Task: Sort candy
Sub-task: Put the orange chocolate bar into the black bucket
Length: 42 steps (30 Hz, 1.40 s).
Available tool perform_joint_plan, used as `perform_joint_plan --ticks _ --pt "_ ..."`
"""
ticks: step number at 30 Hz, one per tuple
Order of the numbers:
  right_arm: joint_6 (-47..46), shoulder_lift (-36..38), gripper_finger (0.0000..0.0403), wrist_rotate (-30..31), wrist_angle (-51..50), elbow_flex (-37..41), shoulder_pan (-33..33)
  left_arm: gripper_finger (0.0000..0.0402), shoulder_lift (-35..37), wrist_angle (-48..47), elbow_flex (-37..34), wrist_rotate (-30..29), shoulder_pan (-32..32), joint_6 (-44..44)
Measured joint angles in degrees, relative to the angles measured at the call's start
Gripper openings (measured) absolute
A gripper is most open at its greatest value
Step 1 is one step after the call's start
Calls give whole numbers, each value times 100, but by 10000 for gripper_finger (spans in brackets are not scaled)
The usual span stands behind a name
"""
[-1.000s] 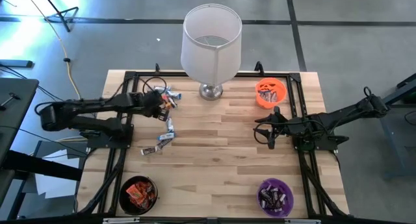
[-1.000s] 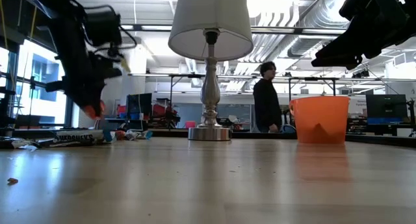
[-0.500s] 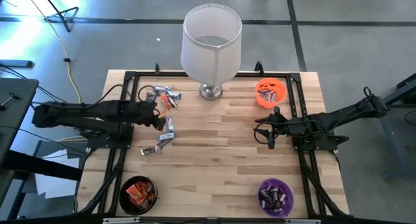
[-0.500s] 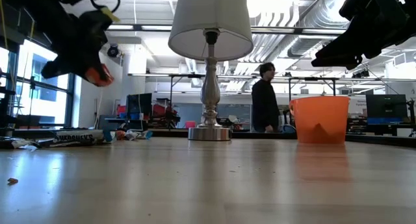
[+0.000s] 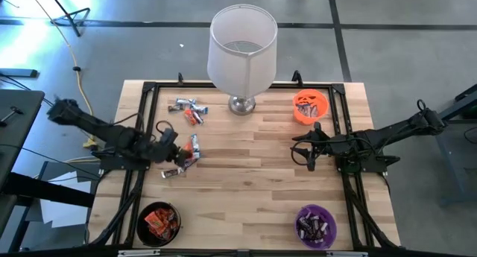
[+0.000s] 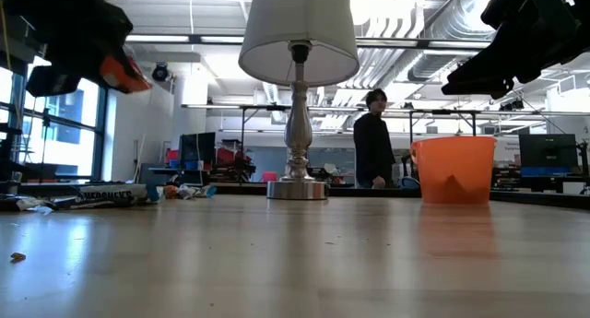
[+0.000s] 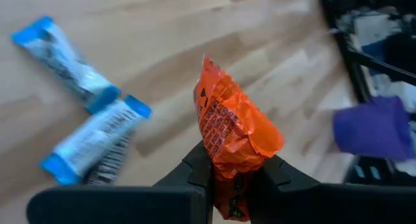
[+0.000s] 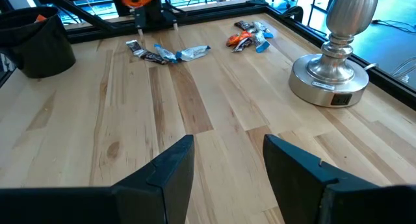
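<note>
My left gripper (image 5: 173, 147) hangs over the table's left part, shut on an orange-red wrapped candy (image 7: 235, 130), which also shows in the low view (image 6: 120, 73). A loose candy pile (image 5: 190, 110) lies on the table at the far left. Blue-white and dark candies (image 5: 192, 147) lie flat on the wood beneath and beside the gripper, three of them in the left wrist view (image 7: 96, 138). My right gripper (image 5: 312, 151) waits open over the table's right part, nothing between its fingers (image 8: 170, 169). My left gripper pinches the orange-red candy's lower end (image 7: 229, 175) between its two fingers. The rest of the crinkled wrapper (image 7: 224, 107) stands out past the fingertips. The candy is lifted clear of the table.
A black bowl (image 5: 159, 223) with orange candies stands at the near left, a purple bowl (image 5: 317, 225) at the near right, an orange bowl (image 5: 309, 106) at the far right. A white-shaded lamp (image 5: 242, 47) stands at the far middle. A person (image 6: 373, 147) stands beyond the table.
My left gripper has swung from the far-left candy pile toward the table's near edge and risen, turning as it went. It has stayed shut on the orange-red candy, which is carried clear of the table.
</note>
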<state>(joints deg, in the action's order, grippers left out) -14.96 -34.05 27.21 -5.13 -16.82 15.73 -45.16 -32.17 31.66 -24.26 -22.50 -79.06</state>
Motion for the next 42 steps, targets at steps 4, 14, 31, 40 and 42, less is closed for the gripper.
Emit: perform_joint_plan --ticks 4,14,31,40,42 --pt "0 -1 180 -1 0 0 2 45 -274 345 4 -423 -680 -377" --pt "-1 -1 180 1 1 0 1 45 -1711 203 949 -713 -1629 -893" --pt "0 -1 180 1 0 0 2 45 -4117 -3115 4087 -707 -3142 -2473" --pt "0 -1 180 -1 0 0 0 45 -4532 -3910 4727 -229 -3917 -4227" --pt "0 -1 180 1 0 0 0 45 -4592 -3907 4769 -30 -4059 -4532"
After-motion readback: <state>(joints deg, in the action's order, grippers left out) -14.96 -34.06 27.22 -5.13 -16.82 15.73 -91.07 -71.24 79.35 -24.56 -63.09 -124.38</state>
